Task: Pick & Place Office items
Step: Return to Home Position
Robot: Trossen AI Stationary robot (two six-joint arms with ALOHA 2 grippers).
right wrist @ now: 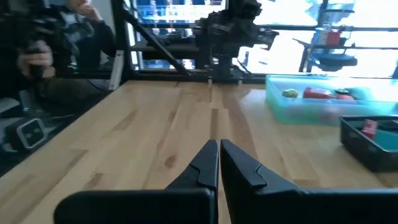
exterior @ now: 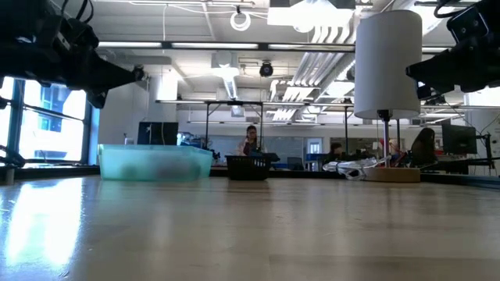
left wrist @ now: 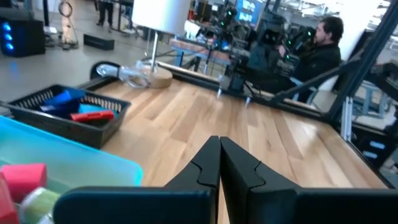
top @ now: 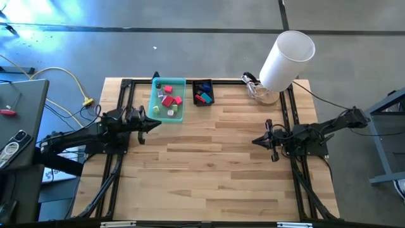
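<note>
Looking from above, both arms sit folded at the sides of the worktop point(top: 215, 171), a parked pose that suits a job I judge finished. The left claw point(top: 157, 125) points inward; the tray point(top: 180, 114) of items point(top: 168, 100) lies just beyond its tip, the bin point(top: 195, 92) past that. The right claw point(top: 255, 140) faces it, well apart. Low down, tray and bin stand at the far edge, nothing loose before them. Left wrist: fingers point(left wrist: 205, 171) clenched together, empty, a pink piece point(left wrist: 25, 177) in the tray just beside. Right wrist: its fingers point(right wrist: 239, 168) pressed shut on nothing, tray and bin ahead to one side.
</note>
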